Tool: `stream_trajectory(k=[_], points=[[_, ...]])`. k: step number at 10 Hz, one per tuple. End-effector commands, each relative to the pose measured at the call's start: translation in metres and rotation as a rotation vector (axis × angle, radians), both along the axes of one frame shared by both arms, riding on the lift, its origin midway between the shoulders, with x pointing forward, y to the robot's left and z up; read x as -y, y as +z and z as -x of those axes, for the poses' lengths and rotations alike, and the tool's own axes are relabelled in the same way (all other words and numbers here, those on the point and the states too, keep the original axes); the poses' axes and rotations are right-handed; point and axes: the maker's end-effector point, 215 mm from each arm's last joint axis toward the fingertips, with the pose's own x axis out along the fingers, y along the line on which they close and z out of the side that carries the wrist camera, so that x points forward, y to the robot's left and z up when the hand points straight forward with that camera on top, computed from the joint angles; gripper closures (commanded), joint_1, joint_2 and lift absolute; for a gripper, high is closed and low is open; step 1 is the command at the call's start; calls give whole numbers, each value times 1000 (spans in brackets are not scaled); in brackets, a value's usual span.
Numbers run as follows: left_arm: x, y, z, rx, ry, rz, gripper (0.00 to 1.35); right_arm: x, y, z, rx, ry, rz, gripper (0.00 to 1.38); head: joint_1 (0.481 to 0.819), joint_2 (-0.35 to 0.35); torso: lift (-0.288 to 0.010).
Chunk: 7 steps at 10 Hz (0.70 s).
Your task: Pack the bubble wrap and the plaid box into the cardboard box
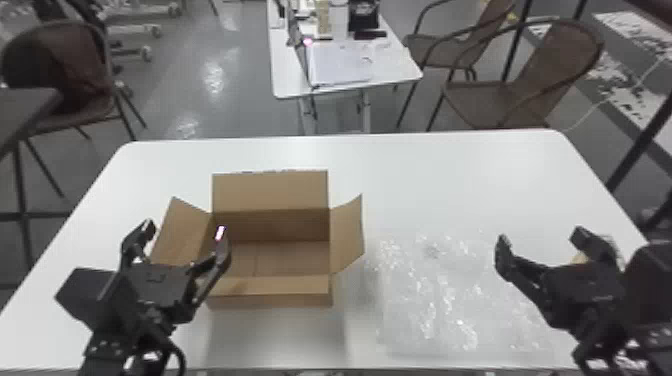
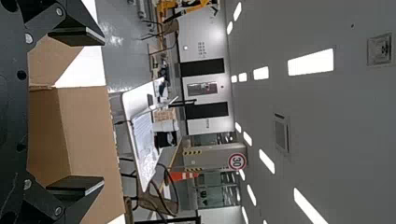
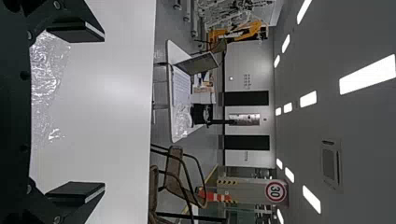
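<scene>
At nine o'clock, the open brown cardboard box (image 1: 270,301) awaits, presumably, clear flat bubble wrap (image 1: 430,305) at four, black left gripper (image 1: 185,232) and right gripper (image 1: 541,236) wide.

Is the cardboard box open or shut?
Open. The cardboard box has its flaps spread outward, and you can see right down to its bare brown bottom.

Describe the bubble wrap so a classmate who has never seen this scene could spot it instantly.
On the nearest white table, find the open cardboard box. Right of it lies the bubble wrap, a flat, see-through, glinting sheet, unlike the opaque brown box.
</scene>
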Motion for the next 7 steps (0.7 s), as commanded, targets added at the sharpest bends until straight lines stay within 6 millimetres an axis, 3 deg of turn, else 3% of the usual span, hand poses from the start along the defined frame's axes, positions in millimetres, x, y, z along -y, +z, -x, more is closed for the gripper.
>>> stream_trajectory(k=[1, 7], points=[[0, -1, 0, 1, 1, 8, 236, 1, 2, -1, 7, 5, 7, 165, 695, 78, -118], [-4, -4, 1, 2, 8, 26, 236, 1, 3, 0, 14, -8, -5, 165, 695, 80, -118]])
